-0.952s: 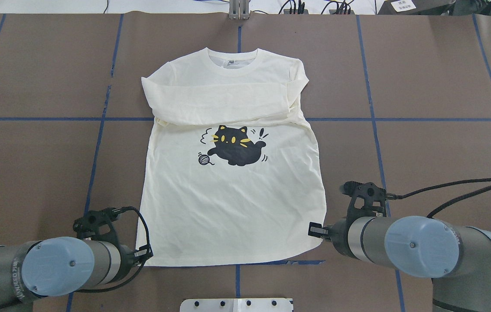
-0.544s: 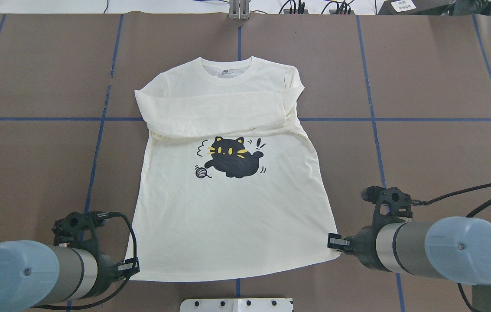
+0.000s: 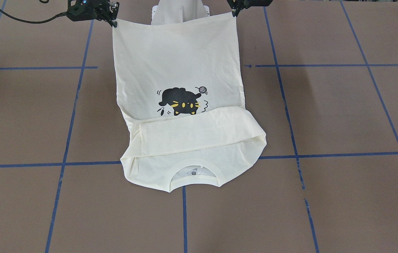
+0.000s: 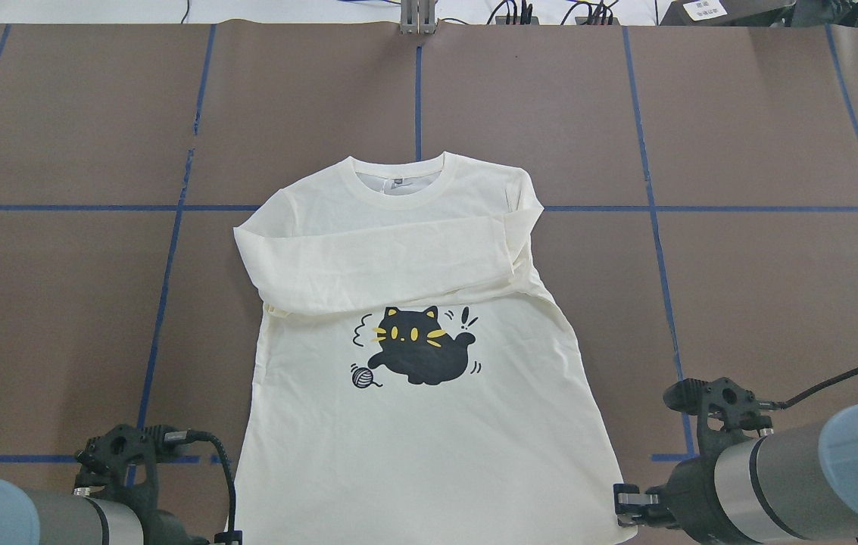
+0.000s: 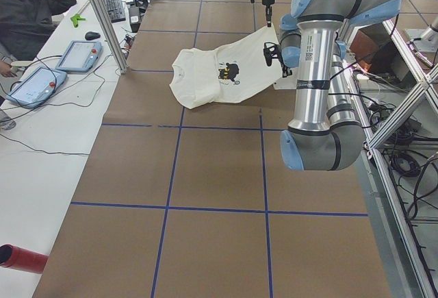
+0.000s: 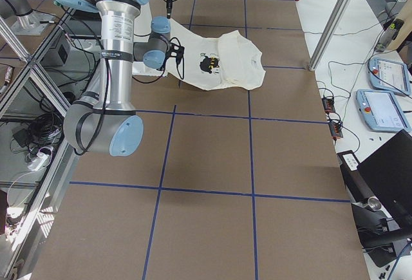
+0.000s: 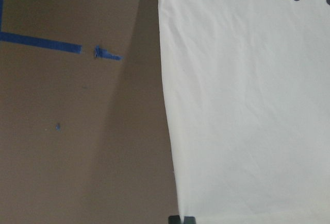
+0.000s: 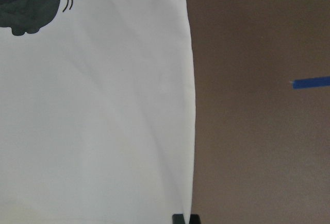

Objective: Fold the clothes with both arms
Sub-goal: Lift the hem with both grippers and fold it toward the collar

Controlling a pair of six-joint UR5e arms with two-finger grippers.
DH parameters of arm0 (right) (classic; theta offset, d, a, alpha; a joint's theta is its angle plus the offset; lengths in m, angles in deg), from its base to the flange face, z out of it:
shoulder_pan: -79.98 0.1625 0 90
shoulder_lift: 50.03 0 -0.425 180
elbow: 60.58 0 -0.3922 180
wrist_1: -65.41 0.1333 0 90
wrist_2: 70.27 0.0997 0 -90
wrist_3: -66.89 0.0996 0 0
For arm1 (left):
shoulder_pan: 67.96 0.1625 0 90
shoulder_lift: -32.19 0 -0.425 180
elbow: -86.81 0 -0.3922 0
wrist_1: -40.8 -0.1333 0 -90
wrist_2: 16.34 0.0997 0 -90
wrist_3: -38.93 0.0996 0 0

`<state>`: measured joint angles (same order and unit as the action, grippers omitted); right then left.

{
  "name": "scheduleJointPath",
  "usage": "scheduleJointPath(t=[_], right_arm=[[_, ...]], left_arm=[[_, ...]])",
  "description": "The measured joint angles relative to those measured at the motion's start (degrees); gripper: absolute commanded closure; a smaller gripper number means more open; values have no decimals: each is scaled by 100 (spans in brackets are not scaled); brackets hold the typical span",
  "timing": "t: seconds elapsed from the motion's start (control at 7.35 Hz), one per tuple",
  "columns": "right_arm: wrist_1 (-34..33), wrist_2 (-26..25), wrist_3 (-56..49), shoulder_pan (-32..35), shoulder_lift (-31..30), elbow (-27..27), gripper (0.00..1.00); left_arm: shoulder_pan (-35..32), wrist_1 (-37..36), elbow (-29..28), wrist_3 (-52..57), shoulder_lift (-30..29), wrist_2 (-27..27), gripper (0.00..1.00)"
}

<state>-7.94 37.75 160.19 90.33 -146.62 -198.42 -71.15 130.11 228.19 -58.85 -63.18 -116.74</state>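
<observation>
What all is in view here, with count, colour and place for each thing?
T-shirt: one, cream with black cat print, mid-table, sleeves folded across chest.
Table: one, brown with blue tape grid.
Tablets: two, blue-grey, white side bench.
Operator: one, black top, seated at that bench.
Red cylinder: one, on that bench.
Left arm: one, grey and light blue, jaws shut on a hem corner.
Right arm: one, same colours, jaws shut on the other hem corner.

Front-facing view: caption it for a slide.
T-shirt, sleeves folded, held at hem corners by left gripper and right gripper.
</observation>
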Motion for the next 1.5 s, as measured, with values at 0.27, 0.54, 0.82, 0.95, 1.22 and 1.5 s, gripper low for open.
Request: scheduleJointPath(t=[0.27,0.54,0.82,0.95,1.22,1.5], right_arm=[[28,48,-56,298,243,92,100],[44,196,-422,1069,750,496,100],[54,805,-959,2236,1340,1237,100],[55,1062,-1109,2696,1715,1654,100],[50,1207,-1215,3160,2491,2479,100],[45,1203,-1280,3385,2960,3092,100]], left_arm=[[-130,-48,71,75,-14,-117,100],[-644,-122,45,428,-23,-360,100],[-1467,-308,-128,1055,-95,-646,100],[-1897,-356,-365,1280,-300,-802,100],[-2740,-407,-1294,1470,-1105,-1013,100],[-3446,-426,-2230,1891,-1645,-1076,100]])
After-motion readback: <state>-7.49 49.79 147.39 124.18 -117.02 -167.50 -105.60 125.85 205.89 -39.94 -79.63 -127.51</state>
